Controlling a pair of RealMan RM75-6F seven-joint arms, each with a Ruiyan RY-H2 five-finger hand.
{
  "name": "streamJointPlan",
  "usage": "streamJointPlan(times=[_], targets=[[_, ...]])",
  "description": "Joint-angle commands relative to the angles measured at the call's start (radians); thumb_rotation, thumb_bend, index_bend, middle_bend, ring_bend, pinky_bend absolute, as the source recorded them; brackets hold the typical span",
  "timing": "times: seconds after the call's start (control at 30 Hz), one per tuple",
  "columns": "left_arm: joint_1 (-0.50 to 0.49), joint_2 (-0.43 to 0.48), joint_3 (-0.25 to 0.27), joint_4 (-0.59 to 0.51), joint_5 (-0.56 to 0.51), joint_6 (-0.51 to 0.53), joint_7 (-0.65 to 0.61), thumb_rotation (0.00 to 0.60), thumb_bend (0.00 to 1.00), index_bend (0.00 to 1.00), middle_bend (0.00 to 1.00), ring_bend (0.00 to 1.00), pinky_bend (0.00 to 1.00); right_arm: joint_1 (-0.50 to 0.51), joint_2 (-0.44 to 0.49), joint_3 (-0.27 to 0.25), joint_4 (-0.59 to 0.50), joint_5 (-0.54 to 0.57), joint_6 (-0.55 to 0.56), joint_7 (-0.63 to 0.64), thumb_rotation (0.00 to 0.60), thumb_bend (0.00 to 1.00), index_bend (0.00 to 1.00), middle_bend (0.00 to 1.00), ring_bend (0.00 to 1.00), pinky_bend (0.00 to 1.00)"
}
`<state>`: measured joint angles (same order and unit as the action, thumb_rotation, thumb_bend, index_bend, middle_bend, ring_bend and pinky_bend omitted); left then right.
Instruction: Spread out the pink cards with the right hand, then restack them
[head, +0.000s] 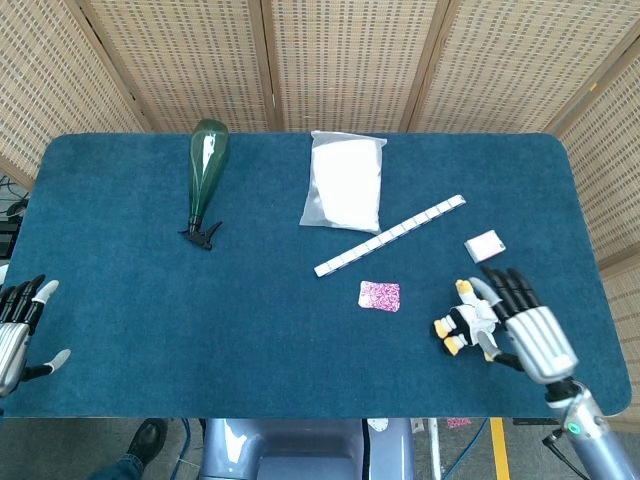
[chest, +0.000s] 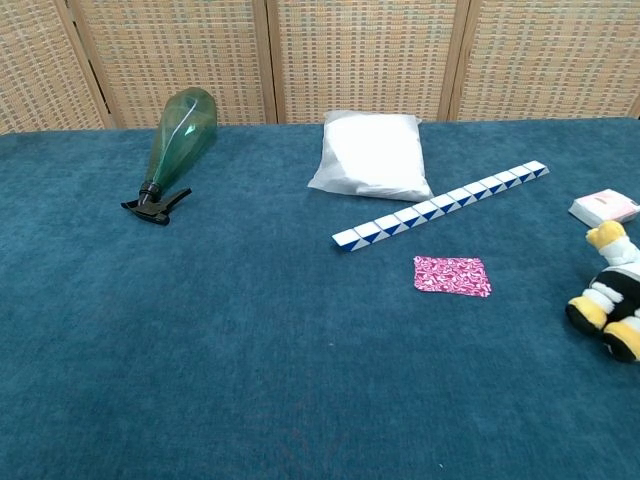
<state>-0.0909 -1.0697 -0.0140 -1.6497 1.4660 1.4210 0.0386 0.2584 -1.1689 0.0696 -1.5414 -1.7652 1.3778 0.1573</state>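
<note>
**Right hand over the plush toy, pink cards stacked alone**

Head view: the right hand (head: 527, 326) hangs above the blue table (head: 120, 300), fingers spread and holding nothing, overlapping the right part of the plush toy (head: 462, 320). The pink cards (head: 379, 295) lie in one neat stack on the cloth, left of the toy and apart from it, just below the blue-and-white segmented strip (head: 389, 235). The left hand (head: 17, 325) sits at the table's near left edge, fingers apart, empty. Further back: green spray bottle (head: 205, 175) on its side, white bag (head: 345, 182), small white box (head: 484, 245).

Chest view: neither hand shows. The pink cards (chest: 452, 275) lie flat near the strip (chest: 440, 204). The plush toy (chest: 612, 295) is at the right edge, the box (chest: 604, 206) behind it, the bottle (chest: 178, 136) far left.
</note>
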Motion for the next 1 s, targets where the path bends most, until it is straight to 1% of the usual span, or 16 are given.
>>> streamJointPlan(times=[0.03, 0.17, 0.3, 0.4, 0.63, 0.8, 0.93, 1.0], targets=[[-0.002, 0.001, -0.001, -0.005, -0.006, -0.005, 0.007, 0.6, 0.22, 0.0, 0.0, 0.0, 0.0, 0.164, -0.054, -0.001, 0.032, -0.002, -0.23, 0.087, 0.6, 1.0, 0.13, 0.03, 0.0, 0.0], [-0.003, 0.003, -0.002, -0.01, -0.012, -0.01, 0.014, 0.6, 0.22, 0.0, 0.0, 0.0, 0.0, 0.224, -0.083, 0.008, 0.012, 0.064, -0.347, 0.059, 0.6, 1.0, 0.13, 0.03, 0.0, 0.0], [-0.005, 0.006, -0.001, -0.013, -0.016, -0.017, 0.015, 0.6, 0.22, 0.0, 0.0, 0.0, 0.0, 0.27, -0.112, 0.027, -0.009, 0.161, -0.45, -0.006, 0.6, 1.0, 0.13, 0.03, 0.0, 0.0], [-0.005, 0.008, -0.001, -0.015, -0.018, -0.019, 0.015, 0.6, 0.22, 0.0, 0.0, 0.0, 0.0, 0.288, -0.133, 0.035, -0.006, 0.208, -0.485, -0.053, 0.6, 1.0, 0.13, 0.04, 0.0, 0.0], [-0.006, 0.01, 0.0, -0.017, -0.018, -0.021, 0.012, 0.6, 0.22, 0.0, 0.0, 0.0, 0.0, 0.32, -0.202, 0.039, 0.014, 0.332, -0.543, -0.244, 0.6, 1.0, 0.12, 0.04, 0.0, 0.0], [-0.006, 0.011, 0.0, -0.017, -0.018, -0.022, 0.011, 0.6, 0.22, 0.0, 0.0, 0.0, 0.0, 0.331, -0.229, 0.04, 0.021, 0.414, -0.568, -0.322, 0.6, 1.0, 0.06, 0.04, 0.0, 0.0], [-0.006, 0.011, 0.0, -0.018, -0.019, -0.022, 0.011, 0.6, 0.22, 0.0, 0.0, 0.0, 0.0, 0.347, -0.264, 0.044, 0.03, 0.494, -0.587, -0.388, 0.6, 1.0, 0.05, 0.04, 0.0, 0.0], [-0.007, 0.011, 0.0, -0.019, -0.02, -0.024, 0.011, 0.6, 0.22, 0.0, 0.0, 0.0, 0.0, 0.354, -0.278, 0.042, 0.033, 0.517, -0.588, -0.416, 0.6, 1.0, 0.04, 0.05, 0.0, 0.0]])
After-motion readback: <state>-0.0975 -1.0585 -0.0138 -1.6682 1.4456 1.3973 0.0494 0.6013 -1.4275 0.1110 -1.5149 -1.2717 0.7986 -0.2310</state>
